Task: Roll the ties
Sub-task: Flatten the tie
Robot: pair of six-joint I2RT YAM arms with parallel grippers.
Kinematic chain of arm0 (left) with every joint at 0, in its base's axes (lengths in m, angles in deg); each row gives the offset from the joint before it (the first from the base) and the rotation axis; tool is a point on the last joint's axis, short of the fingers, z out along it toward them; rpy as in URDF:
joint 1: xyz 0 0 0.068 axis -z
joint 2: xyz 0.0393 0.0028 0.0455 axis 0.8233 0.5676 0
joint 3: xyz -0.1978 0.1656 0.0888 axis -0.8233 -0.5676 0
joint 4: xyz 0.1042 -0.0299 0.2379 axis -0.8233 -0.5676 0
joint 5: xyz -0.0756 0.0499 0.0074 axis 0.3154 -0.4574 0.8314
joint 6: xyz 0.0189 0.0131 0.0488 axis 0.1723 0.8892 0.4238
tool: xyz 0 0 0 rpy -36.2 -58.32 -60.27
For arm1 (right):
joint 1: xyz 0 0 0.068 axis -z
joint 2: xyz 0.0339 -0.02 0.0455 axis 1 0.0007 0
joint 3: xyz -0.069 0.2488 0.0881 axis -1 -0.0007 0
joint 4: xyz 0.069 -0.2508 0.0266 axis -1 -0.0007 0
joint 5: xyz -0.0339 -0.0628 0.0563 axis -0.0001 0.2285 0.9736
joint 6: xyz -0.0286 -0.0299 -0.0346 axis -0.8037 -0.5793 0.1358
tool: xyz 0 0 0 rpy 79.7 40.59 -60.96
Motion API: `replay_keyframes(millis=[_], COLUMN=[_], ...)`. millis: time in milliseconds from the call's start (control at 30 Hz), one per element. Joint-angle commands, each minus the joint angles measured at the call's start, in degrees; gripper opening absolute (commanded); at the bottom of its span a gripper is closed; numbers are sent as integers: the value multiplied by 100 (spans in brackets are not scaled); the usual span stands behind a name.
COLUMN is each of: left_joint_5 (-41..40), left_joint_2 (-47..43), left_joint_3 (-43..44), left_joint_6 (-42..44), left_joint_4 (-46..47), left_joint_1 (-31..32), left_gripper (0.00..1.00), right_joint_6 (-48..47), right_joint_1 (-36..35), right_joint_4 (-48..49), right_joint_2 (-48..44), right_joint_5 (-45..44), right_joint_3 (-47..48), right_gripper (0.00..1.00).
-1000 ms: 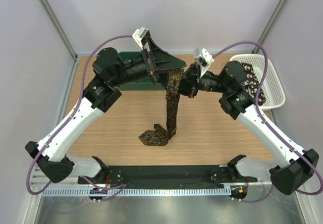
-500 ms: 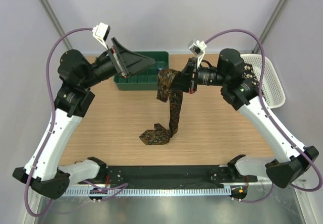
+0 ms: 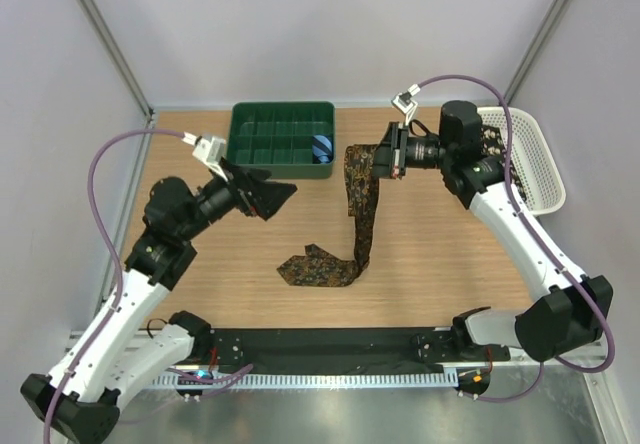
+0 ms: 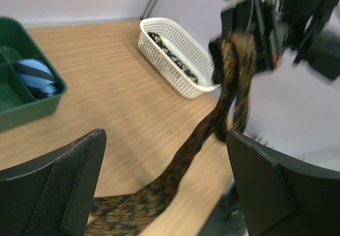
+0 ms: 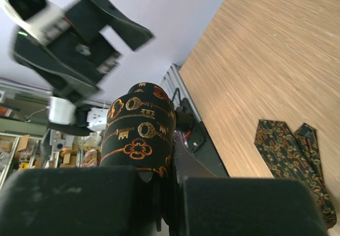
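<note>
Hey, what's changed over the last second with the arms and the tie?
The left gripper, open and empty, swung away from the raised end of the tie, back toward the near left. The right gripper, shut on the tie, carried that end a little to the right. The tie's tail stayed on the table; the tray and basket did not move.

A lab test cell: white panels (image 3: 330, 24), metal posts (image 3: 107, 39), wooden table (image 3: 425, 264).
</note>
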Motion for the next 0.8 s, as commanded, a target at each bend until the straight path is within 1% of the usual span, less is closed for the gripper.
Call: replay_keyframes(millis=[0, 33, 100, 133, 167, 200, 233, 267, 300, 333, 367, 400, 433, 500, 533, 567, 600, 633, 700, 767], left_joint_5=[340, 385, 394, 421, 447, 430, 412, 377, 107, -165, -385, -414, -397, -623, -990, -1168, -1353, -1711, -1898, -2083], left_joint_2=[-386, -378, -273, -220, -194, -150, -97, -79, -27, 69, 114, 140, 167, 176, 176, 176, 193, 228, 360, 483], left_joint_3=[-731, -942, -988, -1032, -1067, -1119, -1277, -1365, -1436, -1497, -1559, -1533, -1507, -1480, -1489, -1506, -1585, -1629, -1604, -1542], left_joint_6=[1652, 1945, 2655, 3364, 3989, 4483, 5688, 6240, 6706, 7216, 7273, 7404, 7545, 7931, 8089, 8326, 8650, 8810, 9240, 9444], left_joint_4=[2020, 2266, 2260, 2225, 2199, 2190, 2164, 2172, 2207, 2451, 2627, 2681, 2577, 2559, 2602, 2646, 2951, 3128, 3279, 3306], left_joint_1=[149, 323, 535, 666, 1007, 1193, 1386, 1614, 1939, 2090, 2178, 2197, 2249, 2442, 2721, 2898, 3057, 3345, 3532, 3717], left_gripper=[100, 100, 100, 100, 100, 100, 100, 100, 100, 100, 100, 100, 100, 100, 100, 100, 100, 100, 100, 100], right_joint_6=[792, 863, 995, 1039, 1092, 1162, 1241, 1259, 1260, 1242, 1242, 1251, 1259, 1260, 1260, 1251, 1251, 1251, 1286, 1321], right_joint_1=[40, 57, 57, 49, 49, 57, 49, 49, 49, 49, 49, 49, 57, 49, 57, 49, 57, 49, 57, 57], right_joint_4=[486, 406, 353, 361, 353, 361, 344, 300, 117, 63, 45, 36, 19, -7, -25, -34, -43, -43, -25, -25], right_joint_2=[-73, -19, 42, 60, 78, 95, 139, 165, 192, 244, 271, 297, 315, 368, 403, 446, 473, 491, 526, 535], right_joint_5=[502, 528, 519, 511, 493, 476, 449, 406, 327, 309, 291, 291, 300, 282, 282, 291, 291, 256, 247, 238], right_joint_3=[545, 720, 826, 853, 923, 941, 993, 1029, 1073, 1169, 1187, 1213, 1257, 1284, 1293, 1319, 1319, 1337, 1337, 1354], right_gripper=[1, 1, 1, 1, 1, 1, 1, 1, 1, 1, 1, 1, 1, 1, 1, 1, 1, 1, 1, 1])
